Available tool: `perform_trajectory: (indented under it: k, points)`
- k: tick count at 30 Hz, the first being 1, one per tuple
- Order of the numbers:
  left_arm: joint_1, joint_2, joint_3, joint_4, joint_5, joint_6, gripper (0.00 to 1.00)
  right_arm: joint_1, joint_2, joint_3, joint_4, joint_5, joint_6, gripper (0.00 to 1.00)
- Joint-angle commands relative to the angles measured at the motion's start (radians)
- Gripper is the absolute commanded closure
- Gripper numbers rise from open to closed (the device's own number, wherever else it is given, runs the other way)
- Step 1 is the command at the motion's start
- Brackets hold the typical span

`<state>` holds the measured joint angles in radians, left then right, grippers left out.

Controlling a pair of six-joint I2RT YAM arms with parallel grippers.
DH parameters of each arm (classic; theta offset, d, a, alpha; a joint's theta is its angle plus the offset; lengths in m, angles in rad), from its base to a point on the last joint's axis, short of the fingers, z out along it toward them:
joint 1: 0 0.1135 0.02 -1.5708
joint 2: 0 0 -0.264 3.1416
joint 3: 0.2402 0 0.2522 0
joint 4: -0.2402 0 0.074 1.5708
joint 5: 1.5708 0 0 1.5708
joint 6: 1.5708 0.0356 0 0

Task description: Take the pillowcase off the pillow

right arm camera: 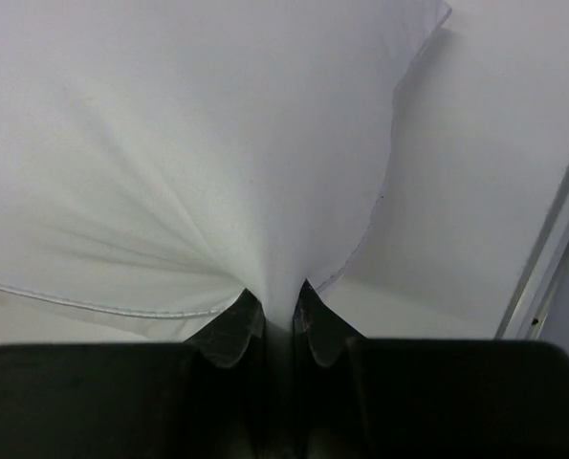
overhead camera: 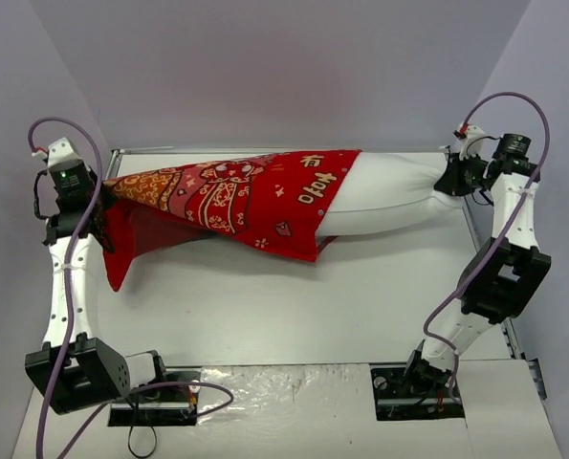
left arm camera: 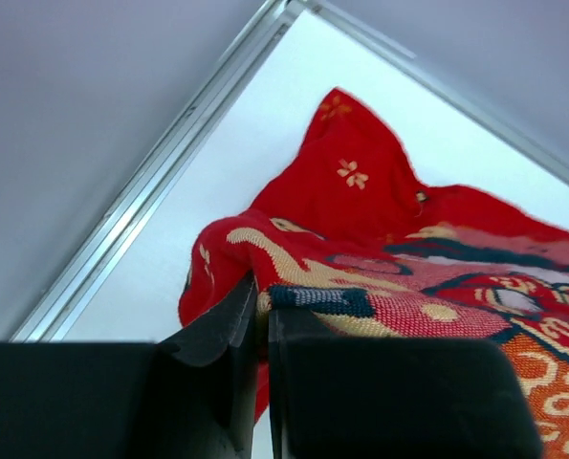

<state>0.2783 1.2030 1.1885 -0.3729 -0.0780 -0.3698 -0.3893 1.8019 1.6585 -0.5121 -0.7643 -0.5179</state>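
Half of pillow (overhead camera: 391,196) inside red pillowcase (overhead camera: 265,203), right end bare

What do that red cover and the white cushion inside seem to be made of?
Pillowcase: apparently woven cloth, matte; a coarse weave shows in the patterned part up close. Pillow: a smooth white fabric shell, faintly glossy, gathering into fine creases where pinched; the filling is hidden.

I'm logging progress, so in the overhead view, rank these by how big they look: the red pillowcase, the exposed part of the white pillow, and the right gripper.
Largest to smallest:
1. the pillowcase, clearly the largest
2. the exposed part of the pillow
3. the right gripper, far the smallest, shut on the pillow's end
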Motion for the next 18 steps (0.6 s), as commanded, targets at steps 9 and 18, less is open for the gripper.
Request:
perform_trajectory:
  k: [9, 18]
  points:
    - [-0.100, 0.110, 0.244, 0.074, 0.024, -0.086, 0.98, 0.369, -0.292, 0.021, -0.134, 0.040, -0.565, 0.01]
    - [-0.106, 0.113, 0.249, 0.049, 0.044, -0.113, 0.98, 1.015, -0.335, -0.201, 0.214, 0.800, -0.262, 0.00]
